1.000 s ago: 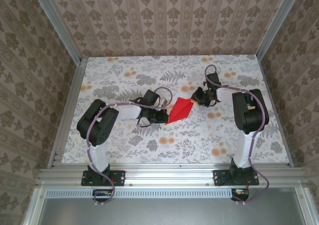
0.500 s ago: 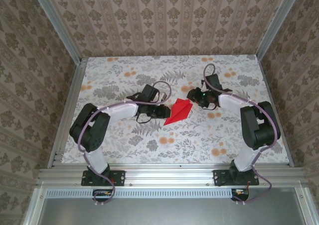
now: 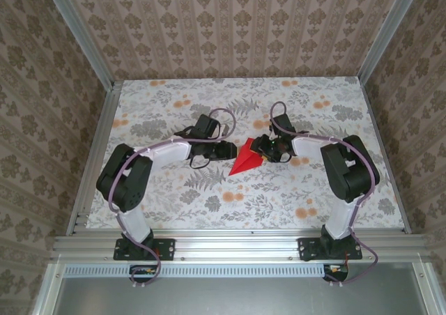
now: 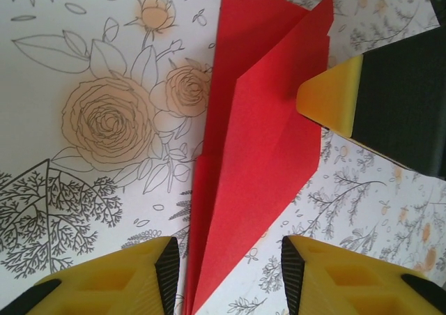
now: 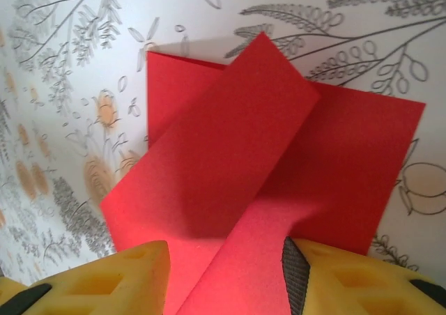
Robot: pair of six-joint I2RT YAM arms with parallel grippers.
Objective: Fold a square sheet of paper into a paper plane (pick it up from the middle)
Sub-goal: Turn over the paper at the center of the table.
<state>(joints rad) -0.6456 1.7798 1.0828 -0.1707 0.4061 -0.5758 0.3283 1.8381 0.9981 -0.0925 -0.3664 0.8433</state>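
**Both Grippers Met Over the Red Plane at the Middle of the Desk**

The paper plane (image 3: 247, 159) lay flat about the middle of the floral desk (image 3: 160, 203), well apart from every edge. Its narrow nose pointed toward the near-left corner and its wide end toward the far-right.

The left arm rose from its base at the near edge to a bent elbow. From there its forearm stretched low across the desk toward the centre. The left gripper (image 3: 228, 150) sat just beside the plane's left side with its jaws apart. In the left wrist view the plane's narrow end lay in the gap between the two yellow pads (image 4: 111, 283), touching neither.

The right arm mirrored that pose, with its elbow near the right edge and its forearm reaching in low toward the middle. The right gripper (image 3: 260, 146) hung over the plane's wide end, jaws likewise parted. In the right wrist view the creased red paper ran down between its fingers (image 5: 355, 283), and one long flap stood raised above the layers beneath (it cast a soft shadow on them). One of the right gripper's yellow tips met the edge of the plane's upper flap in the left wrist view.
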